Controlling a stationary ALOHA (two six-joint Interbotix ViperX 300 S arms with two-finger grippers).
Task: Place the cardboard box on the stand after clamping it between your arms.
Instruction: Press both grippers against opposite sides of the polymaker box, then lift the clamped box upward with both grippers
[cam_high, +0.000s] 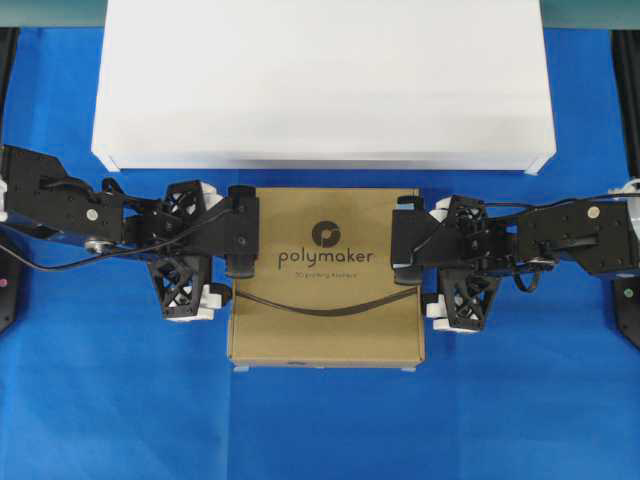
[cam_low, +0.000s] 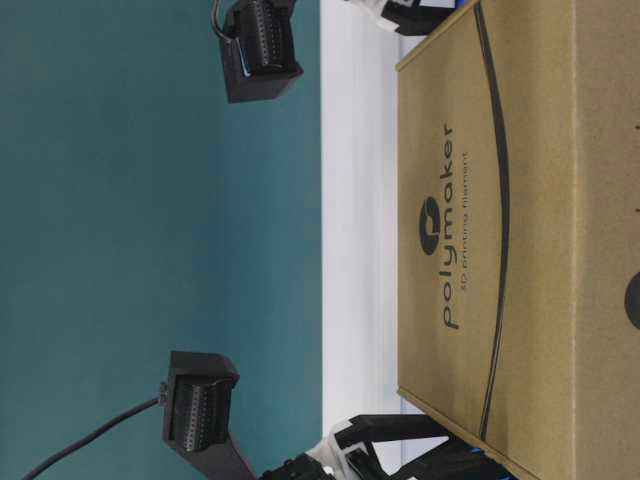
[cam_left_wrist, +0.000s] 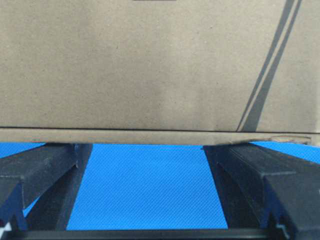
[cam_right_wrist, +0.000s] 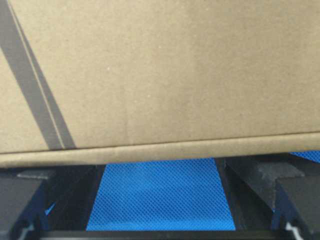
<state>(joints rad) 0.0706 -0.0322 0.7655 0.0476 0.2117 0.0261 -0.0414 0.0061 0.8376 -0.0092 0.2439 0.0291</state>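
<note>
The brown cardboard box (cam_high: 327, 300) with its "polymaker" logo lies flat just in front of the white stand (cam_high: 320, 90), not on it. My left gripper (cam_high: 231, 244) is open, its fingers (cam_left_wrist: 50, 162) reaching the box's left side. My right gripper (cam_high: 423, 256) is open too, and its fingers (cam_right_wrist: 260, 175) meet the right side. In the left wrist view the box (cam_left_wrist: 150, 65) fills the upper half above the gripper (cam_left_wrist: 147, 147). The right wrist view shows the same: box (cam_right_wrist: 165, 70) above gripper (cam_right_wrist: 160, 162). Nothing lies between either pair of fingers. From table level the stand shows as a long white band behind the box (cam_low: 520, 230).
Blue cloth (cam_high: 120, 400) covers the table around the box and arms. The stand's front edge runs close to the box's far side. Black frames stand at the left edge (cam_high: 8, 290) and the right edge (cam_high: 628, 100). A teal wall (cam_low: 150, 220) is behind.
</note>
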